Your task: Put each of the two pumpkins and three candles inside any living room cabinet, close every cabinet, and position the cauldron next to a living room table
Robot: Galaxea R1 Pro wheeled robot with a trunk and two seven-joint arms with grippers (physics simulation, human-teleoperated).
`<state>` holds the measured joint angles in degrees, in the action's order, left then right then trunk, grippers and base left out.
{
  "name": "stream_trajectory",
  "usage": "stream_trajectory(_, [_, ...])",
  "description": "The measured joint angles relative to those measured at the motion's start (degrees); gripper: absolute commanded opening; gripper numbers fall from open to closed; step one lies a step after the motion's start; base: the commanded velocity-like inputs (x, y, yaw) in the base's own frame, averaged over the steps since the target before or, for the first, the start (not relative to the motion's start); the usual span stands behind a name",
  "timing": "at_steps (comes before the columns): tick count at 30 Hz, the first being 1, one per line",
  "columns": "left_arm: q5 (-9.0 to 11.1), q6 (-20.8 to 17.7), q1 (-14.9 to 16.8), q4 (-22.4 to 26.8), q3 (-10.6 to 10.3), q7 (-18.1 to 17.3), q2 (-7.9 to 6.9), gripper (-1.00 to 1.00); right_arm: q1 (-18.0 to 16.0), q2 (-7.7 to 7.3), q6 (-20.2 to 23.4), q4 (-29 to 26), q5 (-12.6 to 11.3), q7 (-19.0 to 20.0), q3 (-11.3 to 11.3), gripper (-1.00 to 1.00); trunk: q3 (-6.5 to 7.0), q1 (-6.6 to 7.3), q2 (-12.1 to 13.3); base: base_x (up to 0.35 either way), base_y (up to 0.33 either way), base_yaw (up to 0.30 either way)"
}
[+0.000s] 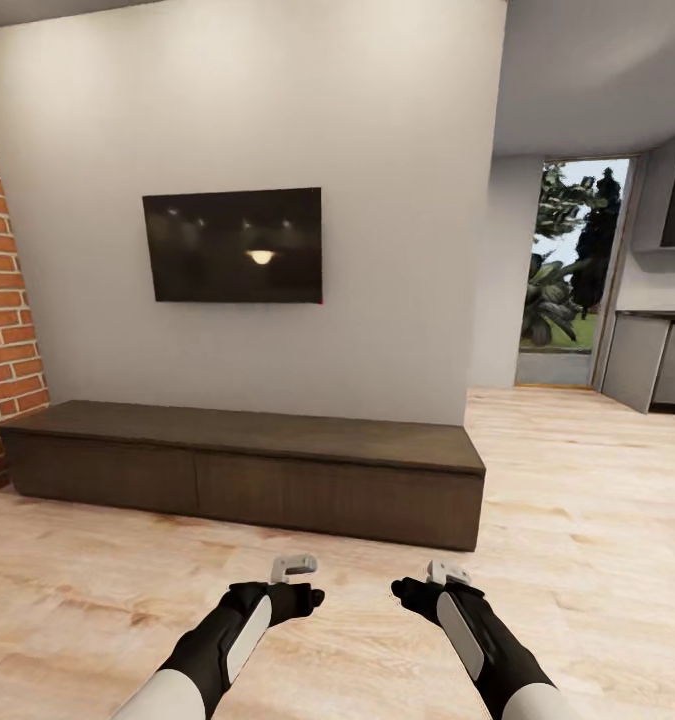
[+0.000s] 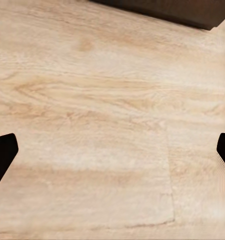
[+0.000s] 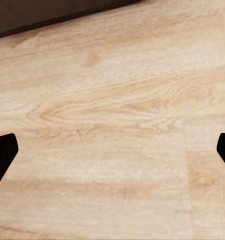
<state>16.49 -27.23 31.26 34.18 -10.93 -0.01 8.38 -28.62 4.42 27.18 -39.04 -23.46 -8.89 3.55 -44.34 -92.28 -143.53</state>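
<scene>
The long low dark-brown cabinet (image 1: 247, 488) stands against the grey wall ahead, its fronts flush and shut and its flat top bare. Both arms reach forward low over the wood floor, a short way in front of it. My left gripper (image 1: 305, 600) is open with nothing in it, its dark fingertips (image 2: 2, 155) far apart over bare planks. My right gripper (image 1: 409, 592) is open and empty too, with fingertips (image 3: 2, 155) spread wide. A dark strip of the cabinet (image 2: 162, 10) (image 3: 42, 15) borders each wrist view. The pumpkins, candles, cauldron and table are out of view.
A dark TV (image 1: 233, 245) hangs above the cabinet. A brick wall (image 1: 2, 320) closes the left side. To the right, light wood floor (image 1: 577, 480) runs to a glass door (image 1: 567, 270) and grey kitchen units (image 1: 657, 360).
</scene>
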Motion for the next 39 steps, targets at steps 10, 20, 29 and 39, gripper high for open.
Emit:
stream_trajectory(10, [0.0,0.0,0.0,0.0,0.0,0.0,-0.01,1.00,0.0,0.03,0.0,0.0,0.1,-0.1,0.0,1.00,0.34,0.00,0.0,0.231,0.057,-0.143])
stream_trajectory(20, [0.0,0.0,0.0,0.0,0.0,0.0,-0.01,1.00,0.0,0.07,0.0,0.0,0.1,0.0,0.0,1.00,0.36,-0.02,0.0,0.104,0.036,-0.004])
stream_trajectory(29, [0.0,0.0,0.0,0.0,0.0,0.0,0.03,1.00,0.0,0.13,0.0,0.0,0.1,0.0,0.0,1.00,0.36,0.00,0.0,0.195,0.090,0.000])
stream_trajectory(39, [0.0,0.1,0.0,0.1,0.0,-0.1,0.05,1.00,0.0,0.16,0.0,0.0,0.2,0.0,0.0,1.00,0.41,0.00,0.0,0.110,0.008,0.000])
